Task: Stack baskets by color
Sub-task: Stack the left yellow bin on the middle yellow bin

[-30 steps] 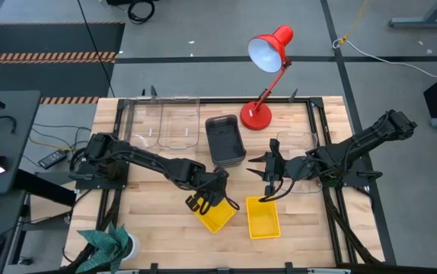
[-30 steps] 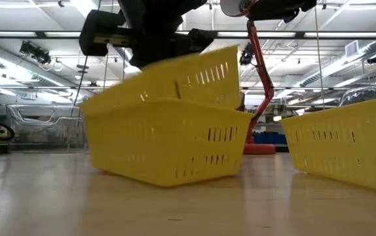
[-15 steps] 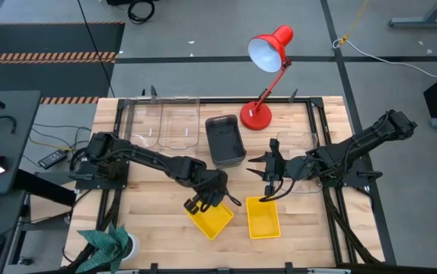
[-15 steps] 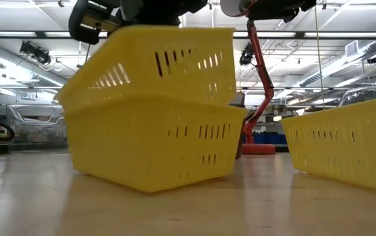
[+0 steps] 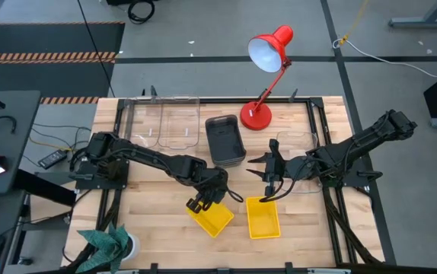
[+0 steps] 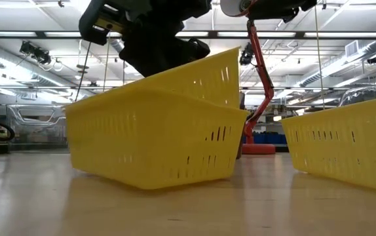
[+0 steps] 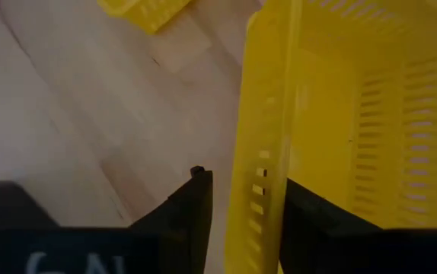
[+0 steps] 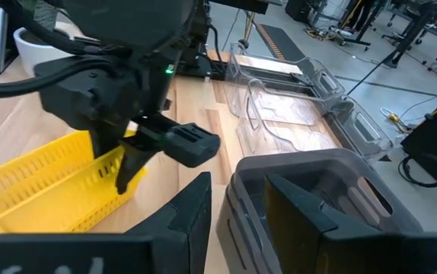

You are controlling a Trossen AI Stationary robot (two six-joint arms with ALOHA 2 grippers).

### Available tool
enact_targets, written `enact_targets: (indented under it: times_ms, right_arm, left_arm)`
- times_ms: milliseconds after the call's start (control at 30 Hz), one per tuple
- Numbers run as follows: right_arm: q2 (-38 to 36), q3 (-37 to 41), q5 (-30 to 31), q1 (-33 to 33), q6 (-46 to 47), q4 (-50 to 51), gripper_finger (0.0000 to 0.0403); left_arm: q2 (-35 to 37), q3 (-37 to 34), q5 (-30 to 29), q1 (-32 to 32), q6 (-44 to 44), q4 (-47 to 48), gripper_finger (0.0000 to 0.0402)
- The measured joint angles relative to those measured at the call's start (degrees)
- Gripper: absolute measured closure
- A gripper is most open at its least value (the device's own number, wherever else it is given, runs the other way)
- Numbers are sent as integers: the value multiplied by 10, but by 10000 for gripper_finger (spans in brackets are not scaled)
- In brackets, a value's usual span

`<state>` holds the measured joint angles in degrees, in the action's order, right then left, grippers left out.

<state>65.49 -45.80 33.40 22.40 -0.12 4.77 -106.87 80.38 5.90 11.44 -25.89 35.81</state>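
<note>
Left gripper fingers spread, straddling rim of yellow basket. Right gripper parted, empty, above second yellow basket

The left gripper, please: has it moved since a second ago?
Yes. The left gripper has drifted slightly toward the grey basket, its fingers loosening on the yellow basket.

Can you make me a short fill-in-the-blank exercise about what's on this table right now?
1. The desk lamp standing at the table's far edge is ____ in colour.
2. The left pincer has its fingers on either side of the wall of a ____ basket.
3. Beside the lamp's base sit stacked baskets coloured dark ____.
4. Counting the yellow baskets near the table's front edge in the high view gives ____; the other basket lies below the right pincer.

Missing words: red; yellow; grey; two
</note>
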Motion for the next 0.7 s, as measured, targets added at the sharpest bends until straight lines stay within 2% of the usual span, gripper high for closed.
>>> enact_targets:
  times_ms: [100, 200, 367, 467, 700]
  right_arm:
    - [0, 0, 0, 0, 0, 0, 277]
    - [0, 0, 0, 0, 0, 0, 277]
    - [0, 0, 0, 0, 0, -2, 277]
    - [0, 0, 0, 0, 0, -5, 277]
    - [0, 0, -5, 0, 0, -9, 277]
  left_arm:
    - [0, 0, -2, 0, 2, 10, 291]
    - [0, 0, 6, -1, 13, 21, 327]
    - [0, 0, 59, -8, 31, 20, 391]
    - [0, 0, 90, -12, 46, 22, 389]
    - [0, 0, 94, -14, 53, 30, 394]
